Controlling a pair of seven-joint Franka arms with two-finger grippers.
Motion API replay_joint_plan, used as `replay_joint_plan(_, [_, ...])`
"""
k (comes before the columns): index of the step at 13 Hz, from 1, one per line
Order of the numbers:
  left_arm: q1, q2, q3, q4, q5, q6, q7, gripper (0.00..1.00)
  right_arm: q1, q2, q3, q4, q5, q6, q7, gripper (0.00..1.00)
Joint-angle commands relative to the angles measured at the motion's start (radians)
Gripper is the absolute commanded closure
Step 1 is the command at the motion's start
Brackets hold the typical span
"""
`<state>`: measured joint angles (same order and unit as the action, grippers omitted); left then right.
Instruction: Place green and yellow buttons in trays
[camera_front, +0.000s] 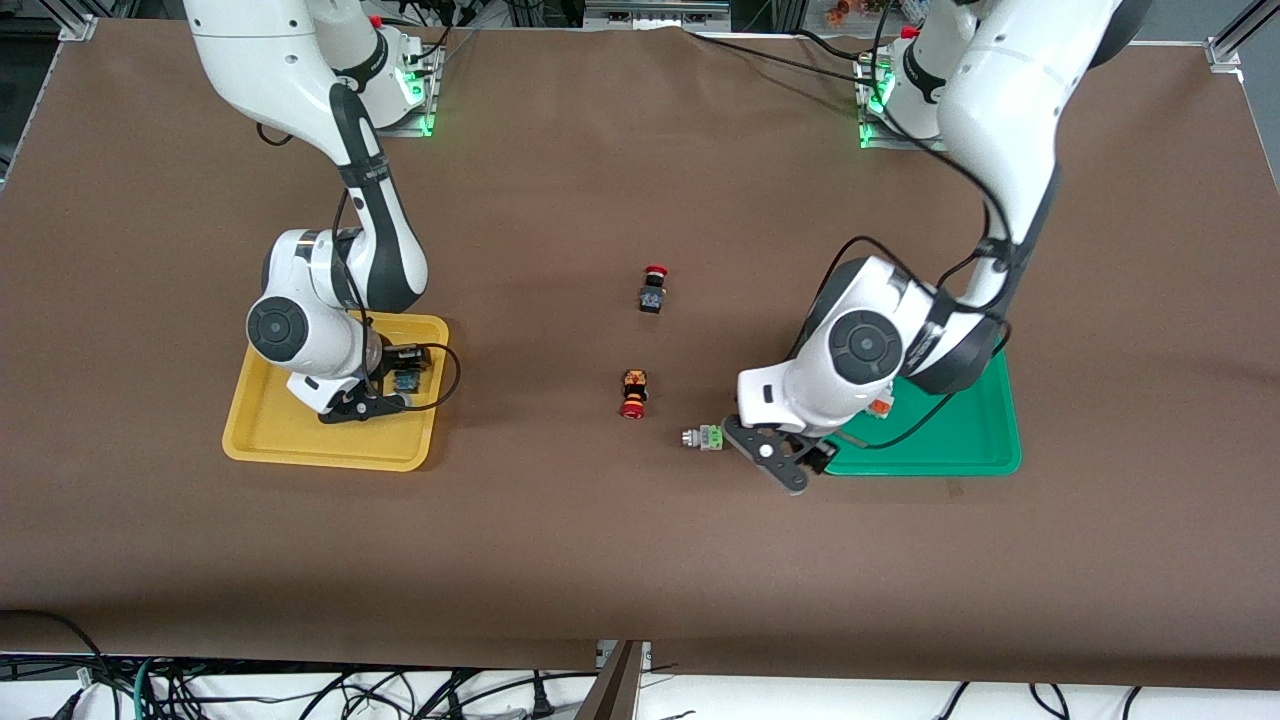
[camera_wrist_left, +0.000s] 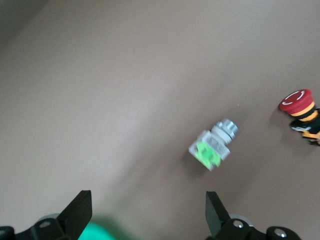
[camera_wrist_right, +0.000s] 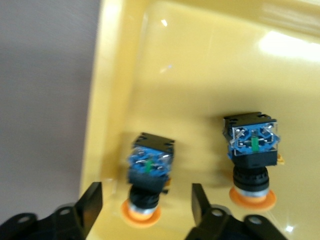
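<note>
In the yellow tray lie two black-bodied buttons with yellow-orange caps. My right gripper is low in that tray, open, its fingers standing clear on either side of the first button. A grey-bodied button with a green face lies on the table beside the green tray. My left gripper hangs open and empty between that button and the tray's corner. A small grey and orange piece shows on the green tray, mostly hidden by the left arm.
Two black switches with red mushroom caps lie at mid-table: one close to the green-faced button, the other farther from the front camera. Brown cloth covers the table.
</note>
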<state>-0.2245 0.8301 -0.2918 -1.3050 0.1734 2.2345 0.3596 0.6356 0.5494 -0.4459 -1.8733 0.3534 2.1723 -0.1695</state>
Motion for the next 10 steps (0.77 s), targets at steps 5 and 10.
replay_joint_plan(5, [0.000,0.075,-0.066,0.003,-0.034,0.073,0.344,0.00,0.042,-0.195,-0.022,0.155,-0.088,-0.236,0.198,0.01])
replay_joint_plan(10, [-0.004,0.076,-0.079,-0.068,-0.048,0.080,0.358,0.00,0.093,-0.368,-0.010,0.148,-0.204,-0.341,0.375,0.00])
